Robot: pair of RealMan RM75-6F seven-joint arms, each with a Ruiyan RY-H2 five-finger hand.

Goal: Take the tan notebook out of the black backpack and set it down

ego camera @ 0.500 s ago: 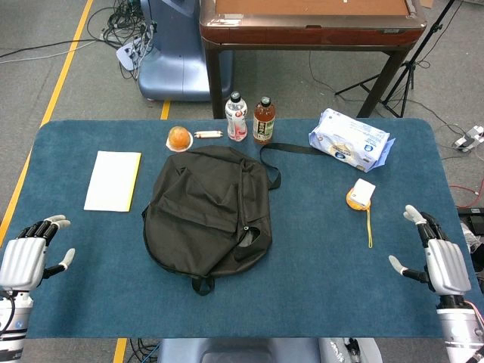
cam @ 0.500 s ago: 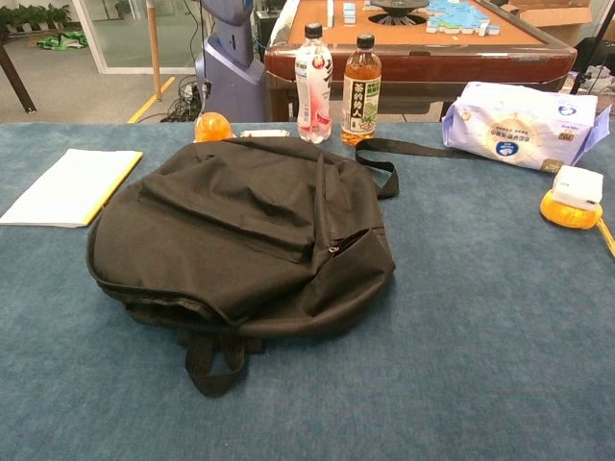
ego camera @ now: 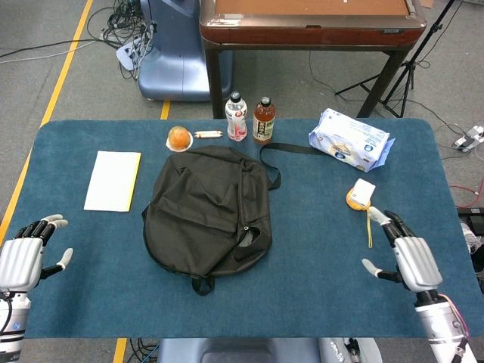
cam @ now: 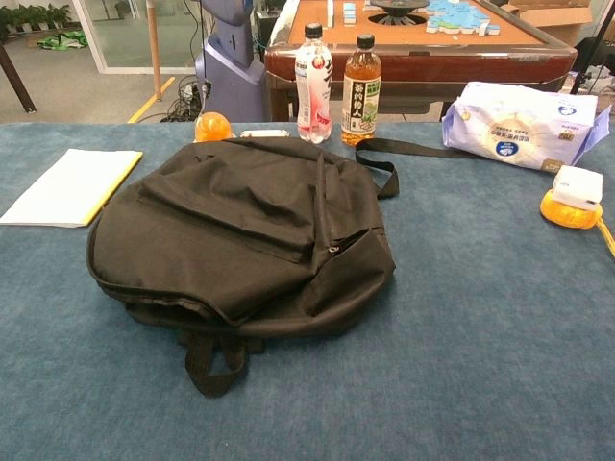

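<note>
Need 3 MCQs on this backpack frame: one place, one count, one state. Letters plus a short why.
1. Where does the notebook lie?
A. on the table left of the black backpack
B. inside the backpack
C. beside the wipes pack

2. How many bottles stand behind the backpack?
A. one
B. two
C. three

3. What state is the right robot hand in?
A. gripping the strap
B. open, holding nothing
C. pressing the tape measure

Key: 1 A, it lies flat on the blue table, apart from the bag. 2 B, a pale one and a brown tea bottle stand side by side. 3 B, its fingers are spread over the table near the tape measure.
</note>
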